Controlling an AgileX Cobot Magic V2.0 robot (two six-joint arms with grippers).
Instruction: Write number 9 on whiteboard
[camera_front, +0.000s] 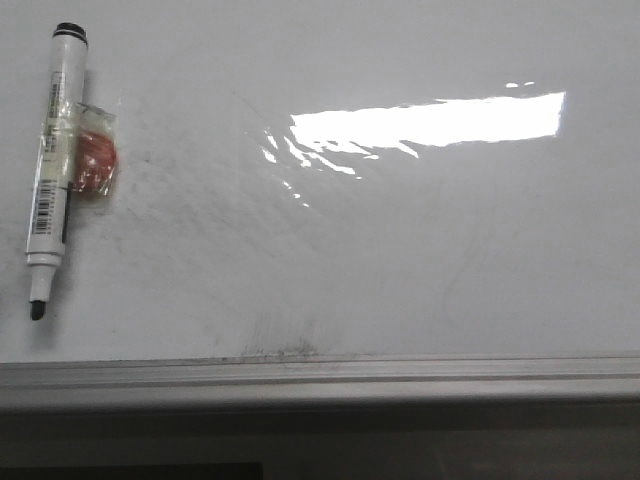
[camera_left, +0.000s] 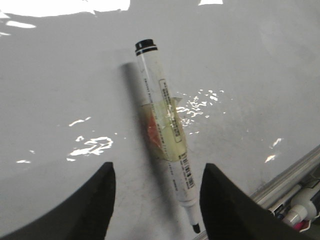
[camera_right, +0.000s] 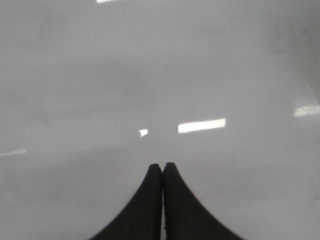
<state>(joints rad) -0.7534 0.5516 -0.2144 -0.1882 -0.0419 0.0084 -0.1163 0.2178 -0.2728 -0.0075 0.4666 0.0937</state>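
Observation:
The whiteboard (camera_front: 400, 250) fills the front view, glossy white with faint grey smudges and no drawn number 9 on it. An uncapped white marker (camera_front: 55, 160) with a black tip lies on the board at the far left, an orange-red piece taped to its barrel. In the left wrist view the marker (camera_left: 165, 135) lies between and beyond my dark fingers (camera_left: 225, 205); the left gripper (camera_left: 157, 172) is open above it, not touching. My right gripper (camera_right: 163, 166) is shut with nothing in it, over bare board (camera_right: 150, 75). Neither gripper shows in the front view.
A grey metal edge rail (camera_front: 320, 375) runs along the board's near side. A bright glare patch (camera_front: 430, 120) lies on the board's upper middle. Past the rail (camera_left: 287, 177), the left wrist view shows a few spare markers (camera_left: 295, 212).

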